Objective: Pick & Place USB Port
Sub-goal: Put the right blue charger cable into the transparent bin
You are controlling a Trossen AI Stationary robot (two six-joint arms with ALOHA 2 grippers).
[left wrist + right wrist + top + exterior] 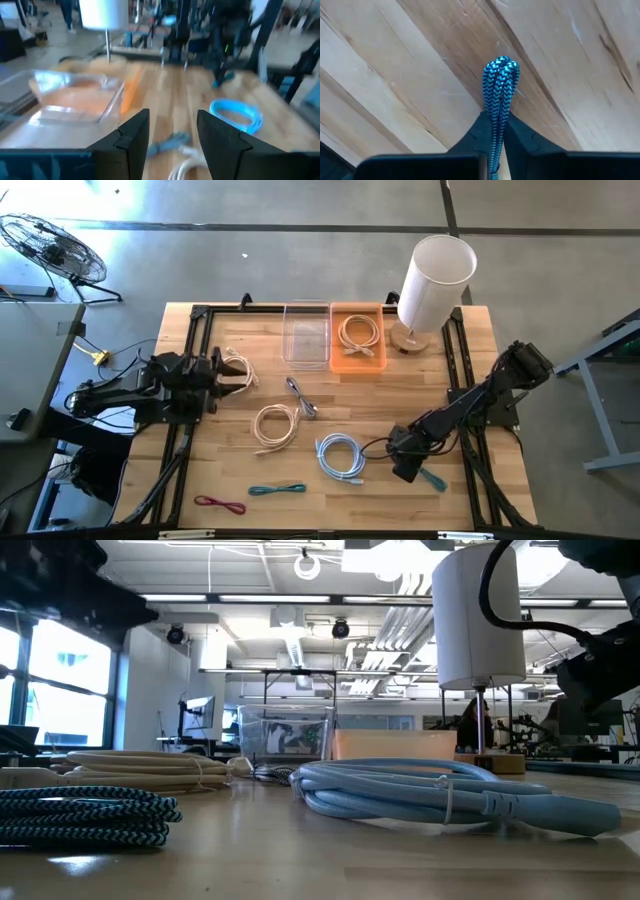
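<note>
My right gripper [412, 468] is low over the table's near right part, shut on a teal-and-black braided cable [501, 70]; the cable's free end [434, 479] trails toward the near right. My left gripper [226, 370] hovers open at the table's left, its fingers [131, 136] standing either side of a cream cable coil [240, 370], with a grey cable [170, 142] just beyond. An orange bin [358, 338] at the far edge holds a cream coil. A clear bin [306, 335] stands beside it. My right gripper pinches the braided cable between its two fingers at a folded bend [496, 116], several strands side by side. The fingers slant down toward the wood, lying along the strands. The looped fold [501, 67] sticks out past the fingertips; whether it rests on the table I cannot tell.
A white lamp [432, 275] stands at the far right corner. Loose on the wood lie a cream coil [275, 426], a light blue coil [340, 456], a second teal cable [277, 489] and a red cable [220, 504]. Black rails [190, 360] run along both table sides.
</note>
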